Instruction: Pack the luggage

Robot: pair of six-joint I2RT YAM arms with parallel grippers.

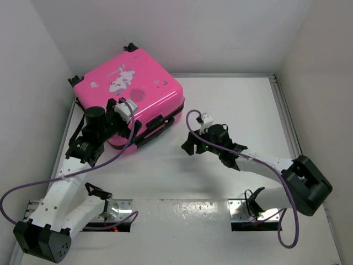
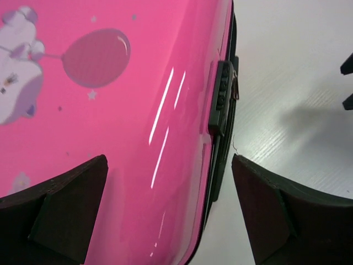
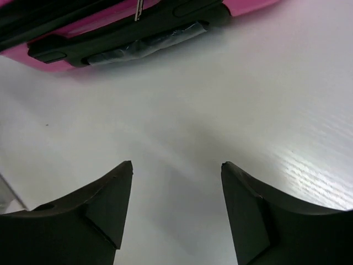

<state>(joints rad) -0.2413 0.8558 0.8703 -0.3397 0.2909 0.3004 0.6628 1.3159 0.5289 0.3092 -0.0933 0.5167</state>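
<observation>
The suitcase [image 1: 132, 91] lies flat on the table [image 1: 237, 110] in the far left corner. Its printed pink shell faces up and its two halves are together. The left gripper [image 2: 168, 160] hangs over the near edge of the lid with its fingers spread wide. One finger is above the pink shell and the other is above the table just beyond the black edge trim. It holds nothing. The small black lock block [image 2: 222, 94] on the seam sits between the fingers and further ahead. The right gripper [image 3: 176, 164] is low over bare table, near the side of the case that carries the carry handle [image 3: 143, 44]. Its fingers are apart and nothing is between them. A metal zipper pull [image 3: 138, 8] shows at the seam above the handle, but how far the zipper has run cannot be determined from these views. Status assessment: the case is shut and neither arm holds any article, so loading appears complete and the lid is down. The remaining work is probably limited to confirming the zipper closure and withdrawing both arms. The contents are hidden and cannot be verified.
</observation>
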